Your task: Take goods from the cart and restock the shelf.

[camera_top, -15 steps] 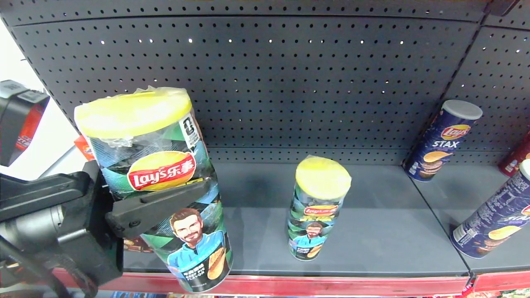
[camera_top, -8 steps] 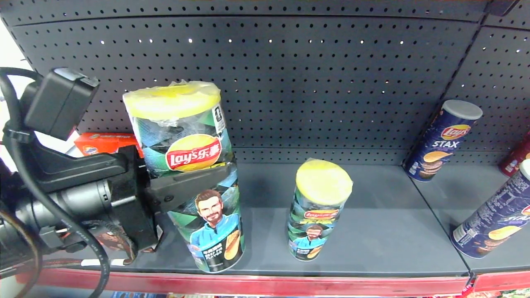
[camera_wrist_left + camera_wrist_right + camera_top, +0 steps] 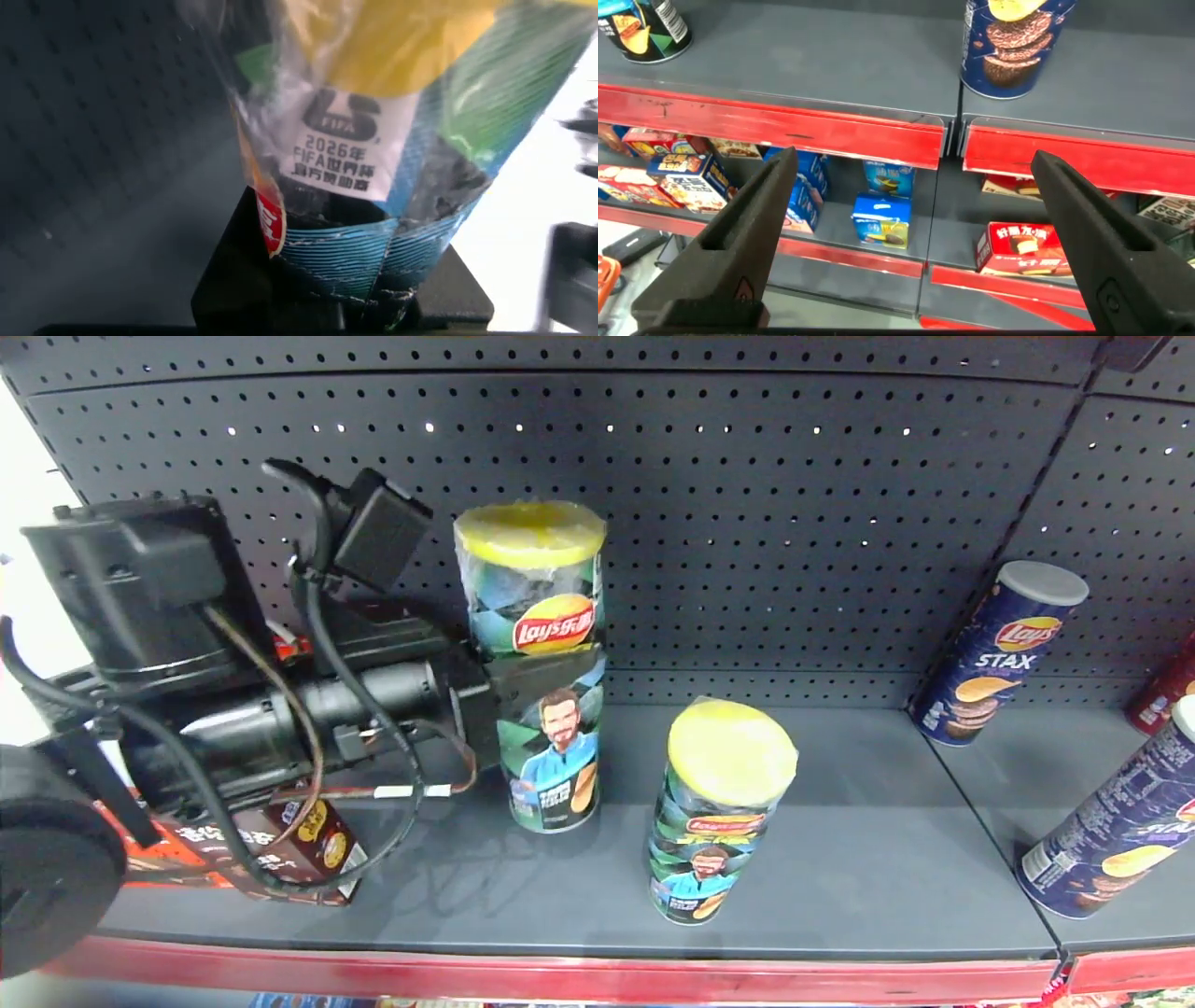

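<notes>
Head view, from the front edge inward: the shelf [image 3: 560, 980] has a red lip, and just behind it a standing can [image 3: 719, 812] with a yellow lid serves as my marker. A small box [image 3: 308, 840] lies well to its left.

Behind and left of the standing can, the left claw [image 3: 551, 667] is clamped across the middle of the held can [image 3: 532, 579]. This can is upright, its long axis vertical, lid on top and label facing the aisle.

Whether its base touches the shelf I cannot tell. This looks like the placing step; next it needs setting down gently, then letting go.

The right claw [image 3: 915, 252] hangs wide and holds nothing, out before the lower shelves. Blue cans [image 3: 999, 653] stand far right of the marker.
</notes>
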Tool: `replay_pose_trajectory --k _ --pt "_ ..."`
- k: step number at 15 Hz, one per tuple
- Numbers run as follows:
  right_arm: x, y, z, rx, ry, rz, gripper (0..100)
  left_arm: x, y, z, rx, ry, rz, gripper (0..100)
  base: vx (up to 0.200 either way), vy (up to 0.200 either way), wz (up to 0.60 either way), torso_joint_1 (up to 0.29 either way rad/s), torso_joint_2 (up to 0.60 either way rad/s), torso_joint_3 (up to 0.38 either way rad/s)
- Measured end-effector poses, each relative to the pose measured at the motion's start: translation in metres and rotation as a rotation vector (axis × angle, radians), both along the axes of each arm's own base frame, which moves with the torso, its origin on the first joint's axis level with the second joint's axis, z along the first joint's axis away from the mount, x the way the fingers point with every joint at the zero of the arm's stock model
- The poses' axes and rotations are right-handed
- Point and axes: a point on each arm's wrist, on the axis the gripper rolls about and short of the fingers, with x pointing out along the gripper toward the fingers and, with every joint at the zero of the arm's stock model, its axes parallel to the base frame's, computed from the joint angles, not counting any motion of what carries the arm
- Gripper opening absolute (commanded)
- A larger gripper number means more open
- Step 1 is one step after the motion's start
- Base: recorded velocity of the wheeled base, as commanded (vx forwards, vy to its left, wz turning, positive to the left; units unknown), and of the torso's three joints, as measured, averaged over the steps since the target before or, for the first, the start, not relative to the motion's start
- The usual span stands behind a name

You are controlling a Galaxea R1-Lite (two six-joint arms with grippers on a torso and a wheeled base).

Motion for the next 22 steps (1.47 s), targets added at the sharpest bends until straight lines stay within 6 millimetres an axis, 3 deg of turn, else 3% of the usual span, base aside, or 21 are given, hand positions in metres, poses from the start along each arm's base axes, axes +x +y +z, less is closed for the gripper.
replay_pose_trajectory --k 4,8,13,22 --pt "0.000 0.000 0.000 0.000 0.000 0.000 100 0.055 -0.026 0.001 0.011 -0.074 0.011 0 0.000 0.000 0.00 0.000 0.00 0.000" --pt "0.000 0.000 0.000 0.000 0.001 0.000 100 0.091 -0.046 -0.009 0.004 -0.066 0.005 0 0.000 0.000 0.00 0.000 0.00 0.000" --pt "0.000 0.000 0.000 0.000 0.001 0.000 100 0.120 -0.061 -0.024 -0.040 -0.003 -0.012 0 0.000 0.000 0.00 0.000 0.00 0.000" --pt "0.000 0.000 0.000 0.000 0.001 0.000 100 0.152 -0.069 -0.057 -0.024 0.010 -0.046 0 0.000 0.000 0.00 0.000 0.00 0.000"
